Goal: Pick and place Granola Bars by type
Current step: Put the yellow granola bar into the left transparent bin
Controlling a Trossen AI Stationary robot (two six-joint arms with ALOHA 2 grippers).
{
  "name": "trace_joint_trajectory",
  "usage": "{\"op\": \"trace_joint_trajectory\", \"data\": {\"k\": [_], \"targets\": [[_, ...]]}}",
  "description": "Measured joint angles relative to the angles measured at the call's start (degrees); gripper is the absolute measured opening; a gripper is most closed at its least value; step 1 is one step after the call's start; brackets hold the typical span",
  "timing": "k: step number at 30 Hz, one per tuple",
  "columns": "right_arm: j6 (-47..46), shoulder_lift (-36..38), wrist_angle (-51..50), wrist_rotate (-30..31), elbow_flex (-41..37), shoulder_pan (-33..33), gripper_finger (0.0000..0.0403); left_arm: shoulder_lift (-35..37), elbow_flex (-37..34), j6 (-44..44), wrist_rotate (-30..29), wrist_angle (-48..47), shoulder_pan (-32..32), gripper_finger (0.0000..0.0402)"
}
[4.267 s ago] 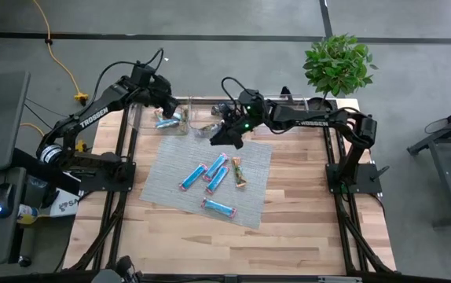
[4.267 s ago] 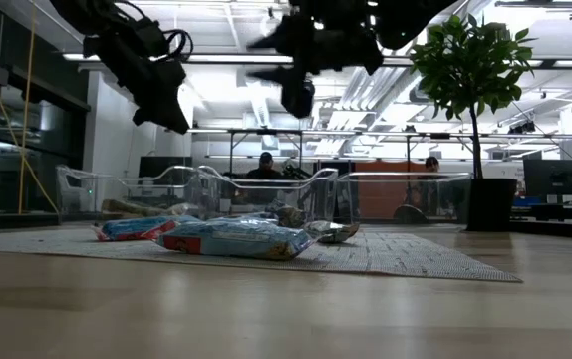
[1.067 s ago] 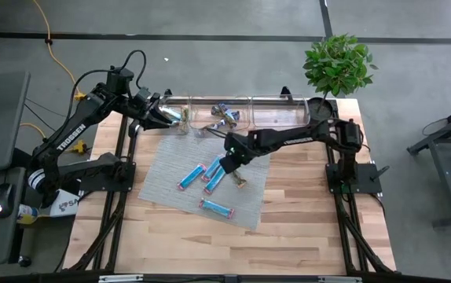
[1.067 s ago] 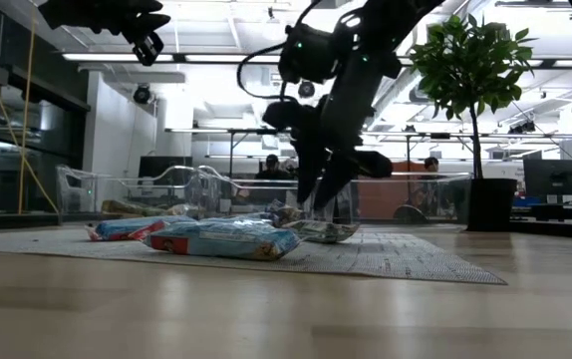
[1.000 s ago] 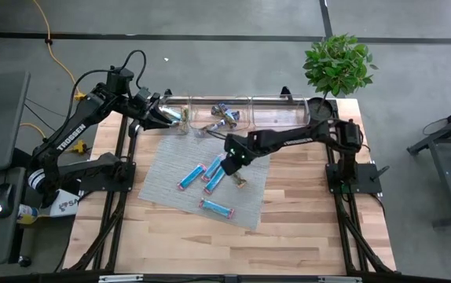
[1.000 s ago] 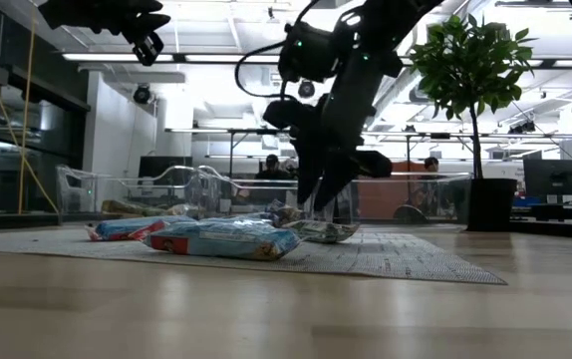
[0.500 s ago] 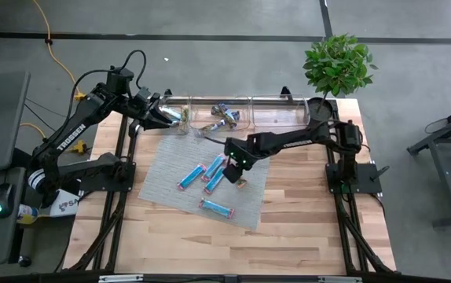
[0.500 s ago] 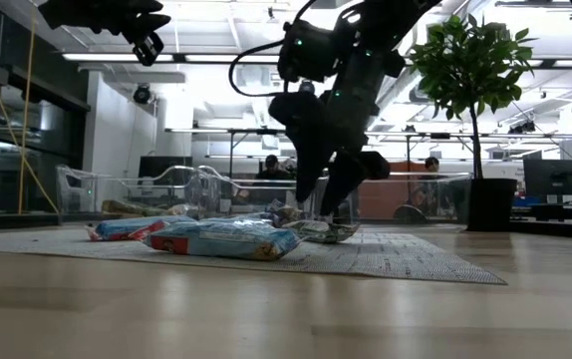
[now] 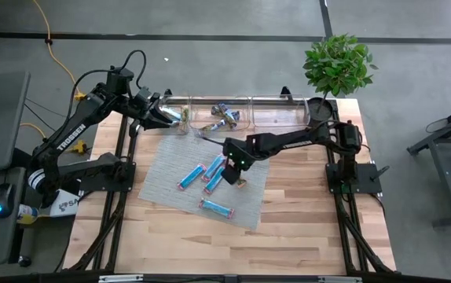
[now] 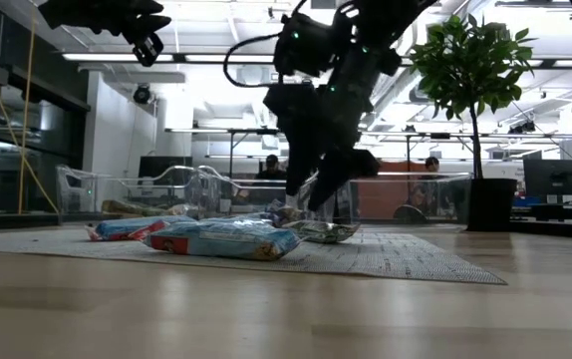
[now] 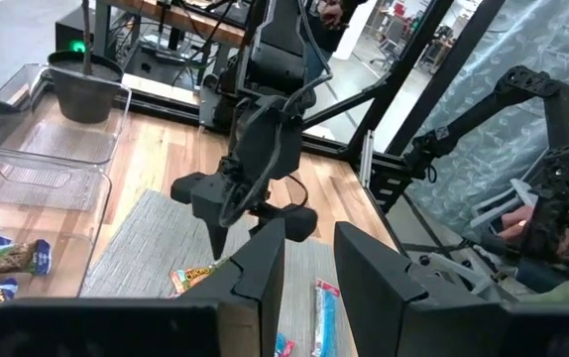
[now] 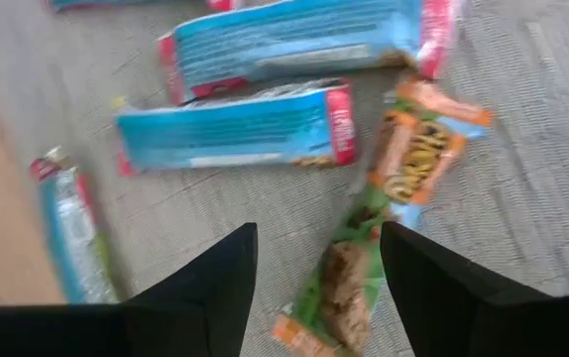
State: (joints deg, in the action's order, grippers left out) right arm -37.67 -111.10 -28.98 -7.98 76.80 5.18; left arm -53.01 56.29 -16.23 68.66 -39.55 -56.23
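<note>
Three blue bars (image 9: 192, 177) crowd the right tool (image 9: 234, 174).

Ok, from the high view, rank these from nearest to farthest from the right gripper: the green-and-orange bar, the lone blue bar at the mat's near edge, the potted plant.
1. Green-and-orange bar: on the mat, right under the open right gripper.
2. Lone blue bar: toward the mat's near edge, apart from the rest.
3. Potted plant: far right corner of the table.
</note>
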Motion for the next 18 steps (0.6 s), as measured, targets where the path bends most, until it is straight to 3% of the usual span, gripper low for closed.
{"op": "trace_joint_trajectory", "data": {"k": [4,11,14,18], "targets": [[5.25,-0.1,-2.89,0.8,5.24,0.01,0.0201,0.0,0.0,0.0,-0.07,0.0,0.0,0.0089],[7.07,-0.35,-16.6,10.54,15.98,0.1,0.0201,0.0,0.0,0.24,-0.09,0.0,0.0,0.0089],[6.17,-3.02,-21.13,9.2,18.1,0.48,0.0201,0.0,0.0,0.26,-0.07,0.0,0.0,0.0089],[7.38,-9.25,-25.31,2.97,20.78,0.71,0.0201,0.0,0.0,0.26,0.02,0.0,0.0,0.0089]]}}
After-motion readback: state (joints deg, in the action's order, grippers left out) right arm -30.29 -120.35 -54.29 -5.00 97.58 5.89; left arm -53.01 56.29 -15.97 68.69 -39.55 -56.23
